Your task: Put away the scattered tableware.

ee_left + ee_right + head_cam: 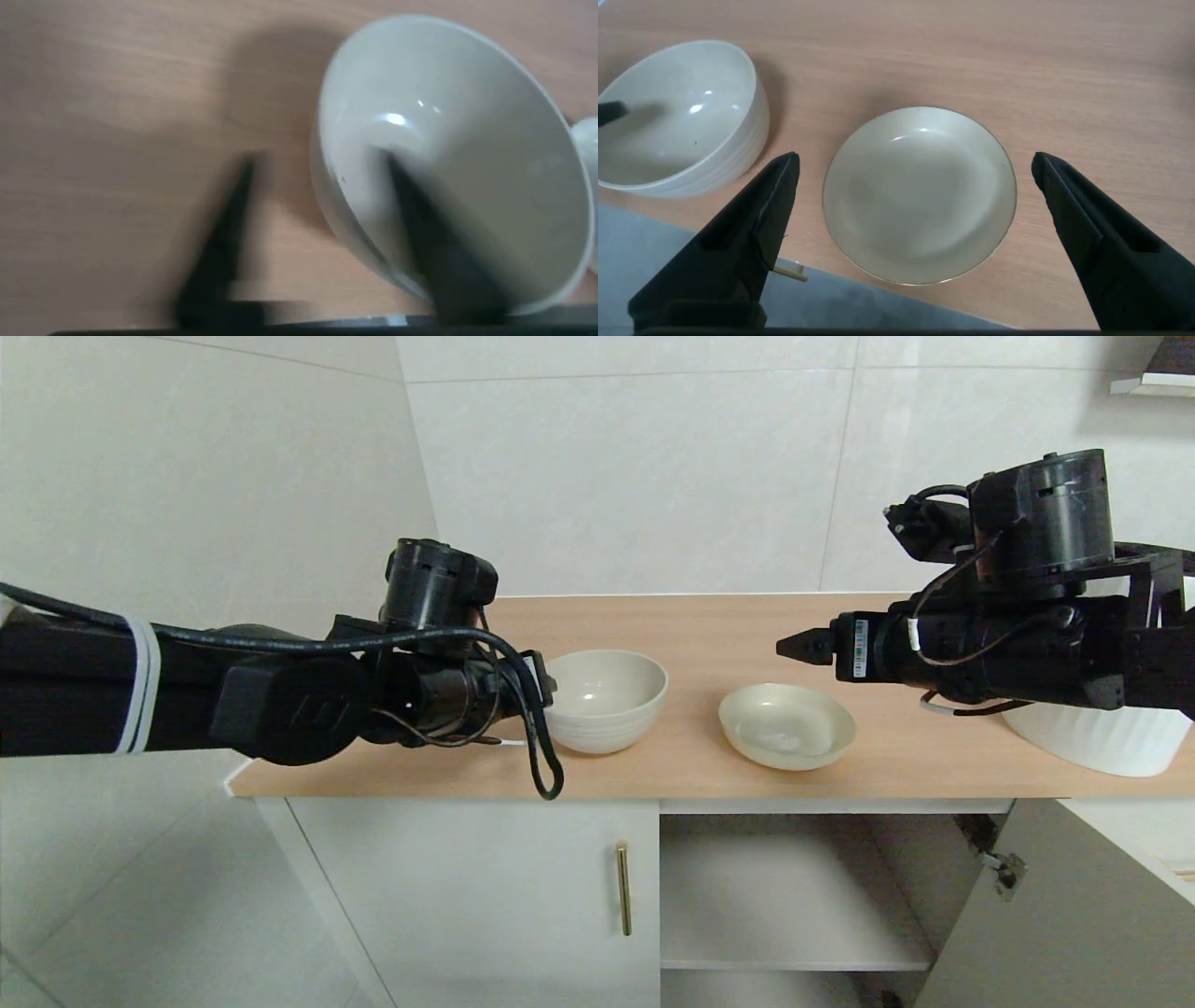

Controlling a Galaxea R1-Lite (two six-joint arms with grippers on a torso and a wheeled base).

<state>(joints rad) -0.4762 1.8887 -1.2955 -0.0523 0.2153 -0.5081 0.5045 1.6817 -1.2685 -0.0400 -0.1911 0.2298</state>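
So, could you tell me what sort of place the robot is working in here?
Most likely a kitchen: a wooden countertop set against white tiled walls, white cupboards underneath with one door open, and a bowl and shallow dish on the counter.

A deep cream bowl [605, 698] with a ribbed outer wall stands upright and empty on the table [709, 625], near its front edge. To its right, near but not touching, a shallow cream dish [786, 725] lies upright, also empty
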